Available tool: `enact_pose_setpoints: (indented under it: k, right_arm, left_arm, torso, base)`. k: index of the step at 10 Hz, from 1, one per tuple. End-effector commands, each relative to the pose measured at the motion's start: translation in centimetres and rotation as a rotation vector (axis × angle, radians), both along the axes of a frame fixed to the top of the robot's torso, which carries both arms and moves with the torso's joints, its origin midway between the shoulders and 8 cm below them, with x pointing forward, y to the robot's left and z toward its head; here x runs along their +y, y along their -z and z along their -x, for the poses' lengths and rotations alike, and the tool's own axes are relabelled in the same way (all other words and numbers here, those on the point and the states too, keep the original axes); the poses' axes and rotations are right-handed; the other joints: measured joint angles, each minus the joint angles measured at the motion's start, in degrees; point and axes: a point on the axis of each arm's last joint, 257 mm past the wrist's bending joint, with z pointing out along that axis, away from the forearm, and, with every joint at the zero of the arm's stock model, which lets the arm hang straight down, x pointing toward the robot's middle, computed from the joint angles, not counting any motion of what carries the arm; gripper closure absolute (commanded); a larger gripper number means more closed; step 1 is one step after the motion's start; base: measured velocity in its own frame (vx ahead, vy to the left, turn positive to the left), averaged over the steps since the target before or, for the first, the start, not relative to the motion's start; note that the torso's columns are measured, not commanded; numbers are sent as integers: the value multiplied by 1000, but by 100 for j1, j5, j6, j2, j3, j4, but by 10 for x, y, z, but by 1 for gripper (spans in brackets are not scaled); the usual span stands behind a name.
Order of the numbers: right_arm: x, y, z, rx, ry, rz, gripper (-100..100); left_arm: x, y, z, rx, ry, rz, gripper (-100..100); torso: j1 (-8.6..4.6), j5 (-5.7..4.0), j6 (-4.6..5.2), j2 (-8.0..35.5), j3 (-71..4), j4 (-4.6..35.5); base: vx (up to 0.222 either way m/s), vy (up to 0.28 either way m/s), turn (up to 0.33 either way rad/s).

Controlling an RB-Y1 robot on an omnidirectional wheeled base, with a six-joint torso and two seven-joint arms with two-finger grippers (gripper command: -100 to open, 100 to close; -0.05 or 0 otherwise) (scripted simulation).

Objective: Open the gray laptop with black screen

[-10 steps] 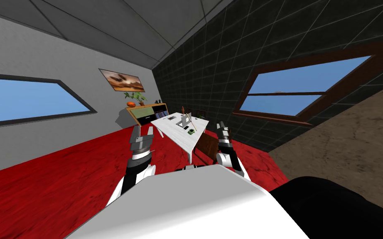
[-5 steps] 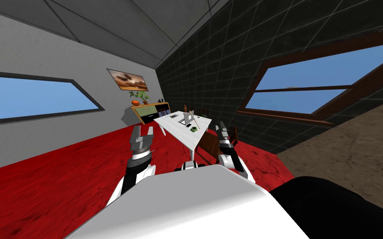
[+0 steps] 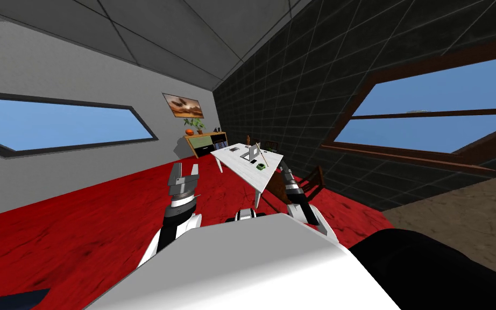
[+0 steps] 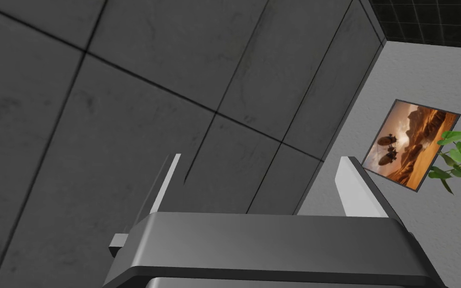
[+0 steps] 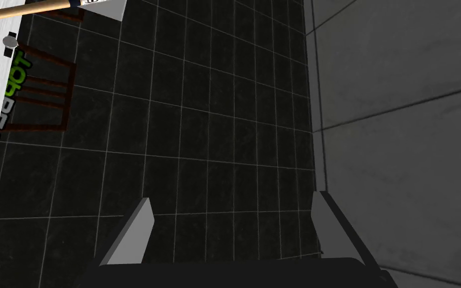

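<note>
Red floor (image 3: 80,231), dark tiled wall (image 3: 295,97) (wood-framed window (image 3: 430,129)), white table (image 3: 241,164) beyond.

It was a home study. A white desk (image 3: 244,168) carrying a laptop (image 3: 253,154) stood on a red floor (image 3: 80,226), with a dark wooden chair (image 3: 312,180) just beside the desk. Beyond the desk, a low bookcase (image 3: 204,144) held a potted plant (image 3: 197,124) and an orange ball (image 3: 189,131), under a framed picture (image 3: 183,105).
</note>
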Motion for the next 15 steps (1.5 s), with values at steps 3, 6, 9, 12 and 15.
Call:
enact_pose_setpoints:
  k: [3,6,9,12,15]
  right_arm:
    - [-21,52,6,181,102,238,-100]
    - [-33,75,11,264,151,350,-100]
    - [-58,107,21,388,224,499,-100]
    - [-79,127,29,473,278,613,-100]
    - [-119,148,42,596,368,774,-100]
  left_arm:
    - [0,0,0,0,0,0,0]
    - [0,0,0,0,0,0,0]
    - [0,0,0,0,0,0,0]
    - [0,0,0,0,0,0,0]
    - [0,0,0,0,0,0,0]
  torso:
    - [-3,-1,1,-13,-7,-4]
    - [-30,-6,4,-9,-5,-2]
    - [10,2,-1,-15,-9,-4]
    - [-27,-8,-1,-20,-11,-5]
    - [-5,-2,0,-29,-17,-7]
  base:
    - [-35,236,225]
    - [-9,193,149]
    - [26,197,229]
    - [68,149,106]
    - [153,132,152]
